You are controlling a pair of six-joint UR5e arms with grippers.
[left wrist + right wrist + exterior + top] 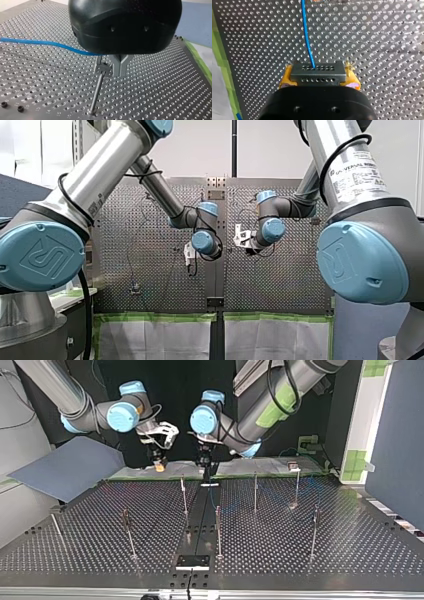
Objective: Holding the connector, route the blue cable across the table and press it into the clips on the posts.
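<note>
Perforated table (387,50); right end effector (319,81) tight on connector (317,71) (left end effector (111,66) unclear).

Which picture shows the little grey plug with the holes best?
The right wrist view: the connector sits close up, clamped between my right gripper's yellow pads, the blue cable leaving it. Front and top views show it too small to make out; the left wrist view misses it.

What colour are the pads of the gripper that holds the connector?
The pads are yellow; the right wrist view shows them best.
</note>
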